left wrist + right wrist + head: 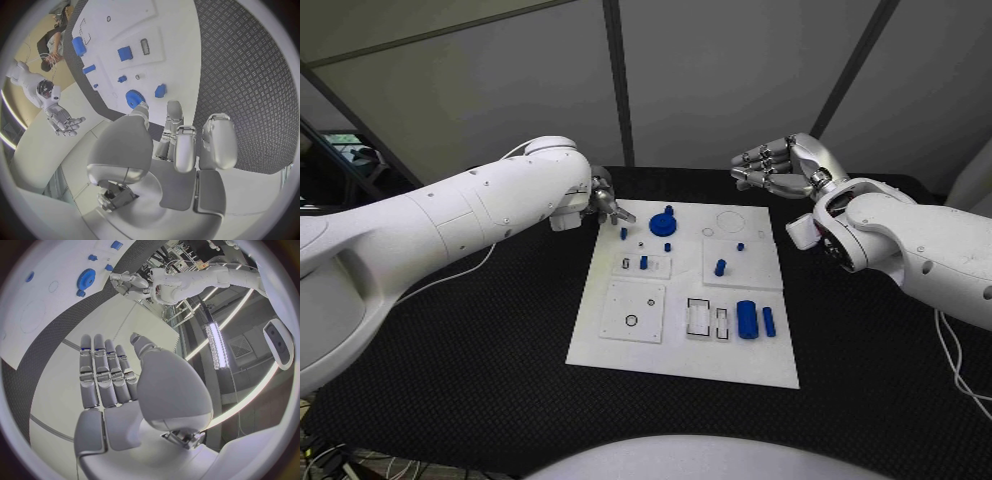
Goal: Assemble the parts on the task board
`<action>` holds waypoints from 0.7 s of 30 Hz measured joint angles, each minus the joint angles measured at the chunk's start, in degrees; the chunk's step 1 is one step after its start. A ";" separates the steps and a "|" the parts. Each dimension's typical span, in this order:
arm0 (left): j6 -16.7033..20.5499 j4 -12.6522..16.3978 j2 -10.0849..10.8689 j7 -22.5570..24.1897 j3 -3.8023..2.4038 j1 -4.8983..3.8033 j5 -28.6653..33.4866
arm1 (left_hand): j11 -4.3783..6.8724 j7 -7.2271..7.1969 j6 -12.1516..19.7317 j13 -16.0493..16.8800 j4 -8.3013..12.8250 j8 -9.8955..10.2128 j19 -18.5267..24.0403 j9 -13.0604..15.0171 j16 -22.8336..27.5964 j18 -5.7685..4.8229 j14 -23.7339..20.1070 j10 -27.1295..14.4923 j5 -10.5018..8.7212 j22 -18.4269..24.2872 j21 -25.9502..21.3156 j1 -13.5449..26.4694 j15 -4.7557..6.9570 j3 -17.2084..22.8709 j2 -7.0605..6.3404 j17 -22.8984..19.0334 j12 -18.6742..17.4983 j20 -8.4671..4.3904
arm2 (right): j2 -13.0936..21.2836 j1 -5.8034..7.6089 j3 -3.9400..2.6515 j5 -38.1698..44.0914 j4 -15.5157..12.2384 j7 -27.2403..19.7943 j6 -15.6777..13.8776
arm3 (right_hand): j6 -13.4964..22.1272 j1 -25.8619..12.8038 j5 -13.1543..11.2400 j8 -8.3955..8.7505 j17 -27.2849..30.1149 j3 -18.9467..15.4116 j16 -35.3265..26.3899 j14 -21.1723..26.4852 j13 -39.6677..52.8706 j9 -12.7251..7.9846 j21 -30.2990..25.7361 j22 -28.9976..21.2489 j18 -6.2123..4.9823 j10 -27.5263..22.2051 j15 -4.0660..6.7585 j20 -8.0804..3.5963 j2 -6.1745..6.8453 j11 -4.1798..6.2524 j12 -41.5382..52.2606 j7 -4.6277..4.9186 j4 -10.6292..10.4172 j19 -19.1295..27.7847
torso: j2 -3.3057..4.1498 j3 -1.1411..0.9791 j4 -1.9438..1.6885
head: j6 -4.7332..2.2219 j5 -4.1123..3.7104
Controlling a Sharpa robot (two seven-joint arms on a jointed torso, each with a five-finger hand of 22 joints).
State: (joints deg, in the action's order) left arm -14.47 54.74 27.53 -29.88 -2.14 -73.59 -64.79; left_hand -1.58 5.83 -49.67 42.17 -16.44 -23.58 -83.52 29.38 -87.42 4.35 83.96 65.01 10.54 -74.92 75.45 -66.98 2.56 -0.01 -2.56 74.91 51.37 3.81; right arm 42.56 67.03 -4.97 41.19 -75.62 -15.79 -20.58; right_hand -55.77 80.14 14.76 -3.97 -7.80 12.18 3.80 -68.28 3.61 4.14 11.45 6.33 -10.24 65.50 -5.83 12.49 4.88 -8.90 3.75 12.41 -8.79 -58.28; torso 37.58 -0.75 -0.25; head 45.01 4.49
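The task board (678, 345) lies flat in the middle of the black table (473, 390), blue parts spread over it: a gear (662, 223) at its far edge, a fat cylinder (747, 319) on its right near side. My left hand (604, 203) hovers at the board's far-left corner, fingers loosely apart, holding nothing. My right hand (788, 164) hangs beyond the far-right corner, well apart from the board, fingers apart and empty.
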 measured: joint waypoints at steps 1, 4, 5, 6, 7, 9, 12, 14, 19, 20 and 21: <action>-0.14 -0.18 -0.11 0.03 0.01 0.07 -0.13 | 0.00 0.01 -0.01 0.00 -0.07 0.00 0.00 -0.04 0.00 0.00 0.00 0.00 0.00 0.00 0.17 0.00 0.00 -0.08 0.00 0.00 0.00 0.00 | -0.02 0.00 0.00 0.00 -0.01 0.00 0.00 | 0.00 0.00 0.00 0.00 0.00 0.00 0.00 0.00 0.00 0.00 0.00 0.00 0.00 0.00 0.00 0.00 0.00 0.00 0.00 0.00 0.00 0.00 | -0.01 0.00 0.01 | 0.01 0.03; -0.46 -0.54 -0.37 0.13 0.02 0.23 -0.43 | 0.00 0.05 -0.34 0.10 0.02 0.23 0.00 -0.28 0.00 0.00 0.00 0.00 0.00 0.00 0.34 0.00 0.00 -0.30 0.00 0.00 0.24 0.00 | -0.06 0.00 0.00 0.00 -0.01 0.00 0.00 | 0.00 0.00 0.00 0.00 0.01 0.00 0.00 0.00 0.00 0.00 0.00 0.00 0.00 0.00 0.00 -0.01 0.00 0.00 0.00 0.00 0.00 -0.01 | -0.01 0.00 0.04 | 0.03 0.03; -0.53 -0.58 -0.42 0.17 0.03 0.27 -0.51 | 0.00 0.00 -0.40 0.11 -0.01 0.23 0.00 -0.28 -0.03 0.00 0.00 0.00 0.00 0.00 0.34 0.00 0.00 -0.33 0.00 0.00 0.28 0.00 | -0.07 0.00 0.00 0.00 -0.01 0.00 0.00 | 0.00 0.00 0.00 0.00 0.06 0.00 0.00 0.00 0.00 0.00 0.00 -0.06 0.00 0.00 0.00 -0.12 0.00 0.00 0.00 0.00 0.00 -0.12 | -0.03 0.00 0.05 | 0.03 0.03; -0.58 -0.58 -0.46 0.22 0.04 0.30 -0.58 | 0.00 -0.01 -0.40 0.11 -0.18 0.23 0.00 -0.38 -0.25 0.00 0.00 0.00 0.00 0.00 0.56 0.00 0.00 -0.49 0.00 0.00 0.28 0.00 | -0.08 0.00 0.00 0.00 -0.01 0.00 0.01 | 0.00 0.00 0.00 0.00 0.06 0.00 0.00 0.00 0.00 0.00 0.00 -0.06 0.00 0.00 0.00 -0.21 0.00 0.00 0.00 0.00 0.00 -0.21 | -0.04 -0.01 0.05 | 0.03 0.03; -0.62 -0.58 -0.49 0.27 0.04 0.33 -0.65 | 0.00 0.00 -0.40 0.11 -0.23 0.23 0.00 -0.43 -0.25 0.00 0.00 0.00 0.00 0.00 0.56 0.00 0.00 -0.55 0.00 0.00 0.28 0.00 | -0.10 0.00 0.00 0.00 -0.01 0.00 0.01 | 0.00 0.00 0.00 0.00 0.06 0.00 0.00 0.00 0.00 0.00 0.00 -0.06 0.00 0.00 0.00 -0.21 0.00 0.00 0.00 0.00 0.00 -0.21 | -0.05 -0.01 0.05 | 0.03 0.03; -0.71 -0.55 -0.53 0.34 0.04 0.35 -0.75 | 0.00 0.16 -0.63 0.11 -0.07 0.23 0.00 -0.50 -0.25 0.00 0.00 0.00 0.00 0.00 0.56 0.00 0.00 -0.71 0.00 0.00 0.28 0.00 | -0.16 0.00 0.00 0.00 0.03 0.00 0.01 | 0.00 0.00 0.00 0.00 0.06 0.00 0.00 0.00 0.00 0.00 0.00 -0.06 0.00 0.00 0.00 -0.21 0.00 0.00 0.00 0.00 0.00 -0.21 | -0.08 -0.02 0.05 | 0.03 -0.01; -0.94 -0.48 -0.59 0.39 0.04 0.37 -0.86 | 0.00 -0.11 -0.92 0.10 -0.07 0.23 0.00 -0.66 -0.25 0.00 0.00 0.00 0.00 0.00 0.56 0.00 0.00 -1.03 0.00 0.00 0.28 0.00 | -0.22 0.00 0.00 -0.01 0.06 0.00 0.01 | 0.00 0.00 0.00 0.00 0.05 0.00 0.00 0.00 0.00 0.00 0.01 -0.06 0.00 0.00 0.00 -0.21 0.00 0.00 0.00 0.00 0.00 -0.21 | -0.10 -0.03 0.02 | 0.03 -0.02; -1.13 -0.46 -0.61 0.39 0.04 0.41 -0.92 | 0.00 0.06 -1.16 0.10 -0.08 0.23 0.00 -0.76 -0.24 0.00 0.00 0.00 0.00 0.00 0.56 0.00 0.00 -1.02 0.00 0.00 0.28 0.00 | -0.26 0.00 0.00 -0.01 0.07 0.00 0.01 | 0.00 0.00 0.00 0.00 0.05 0.00 0.00 0.00 0.00 0.00 0.01 -0.06 0.00 0.00 0.00 -0.21 0.00 0.00 0.00 0.00 0.00 -0.21 | -0.10 -0.04 0.00 | 0.05 0.05; -1.64 -0.51 -0.61 0.37 0.05 0.44 -1.00 | 0.22 -0.11 -1.74 0.10 0.08 0.23 0.00 -0.94 -0.24 0.00 0.00 0.23 0.01 0.00 0.56 -0.30 0.00 -1.18 0.31 0.00 0.66 0.00 | -0.29 0.00 0.00 -0.01 0.09 0.00 0.02 | 0.00 0.00 0.00 0.00 0.05 0.00 0.00 0.00 0.00 0.00 0.01 -0.05 0.00 0.00 0.00 -0.21 0.00 0.00 0.00 0.00 0.00 -0.21 | -0.09 -0.04 -0.01 | 0.14 0.21; -1.74 -0.55 -0.62 0.36 0.05 0.45 -1.02 | 0.22 -0.11 -1.73 0.10 0.09 0.23 0.00 -0.95 -0.24 0.00 0.00 0.23 0.01 0.00 0.56 -0.30 0.00 -1.18 0.31 0.00 0.66 0.00 | -0.29 0.00 0.00 -0.01 0.09 0.00 0.02 | 0.00 0.00 0.00 0.00 0.05 0.00 0.00 0.00 0.00 0.00 0.01 -0.05 0.00 0.00 0.00 -0.21 0.00 0.00 0.00 0.00 0.00 -0.21 | -0.09 -0.04 -0.01 | 0.14 0.21; -1.83 -0.60 -0.64 0.35 0.05 0.45 -1.03 | 0.22 -0.11 -1.73 0.10 0.09 0.23 0.00 -0.95 -0.24 0.01 0.00 0.23 0.01 0.00 0.56 -0.30 0.00 -1.18 0.31 0.00 0.66 0.00 | -0.29 0.00 0.00 -0.01 0.09 0.00 0.02 | 0.00 0.00 0.00 0.00 0.05 0.00 0.00 0.00 0.00 0.00 0.01 -0.05 0.00 0.00 0.00 -0.21 0.00 0.00 0.00 0.00 0.00 -0.21 | -0.09 -0.04 -0.01 | 0.15 0.22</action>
State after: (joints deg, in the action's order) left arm -16.30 54.13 26.89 -29.53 -2.08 -73.14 -65.82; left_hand -1.36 5.72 -51.41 42.27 -16.35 -23.35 -83.52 28.43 -87.66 4.35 83.96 65.24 10.54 -74.91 76.01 -67.28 2.56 -1.20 -2.25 74.91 52.03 3.81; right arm 42.28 67.03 -4.97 41.18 -75.54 -15.79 -20.56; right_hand -55.77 80.14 14.76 -3.97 -7.75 12.18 3.80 -68.28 3.61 4.14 11.46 6.28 -10.24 65.50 -5.83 12.29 4.88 -8.90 3.76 12.41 -8.79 -58.49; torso 37.49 -0.79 -0.25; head 45.16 4.71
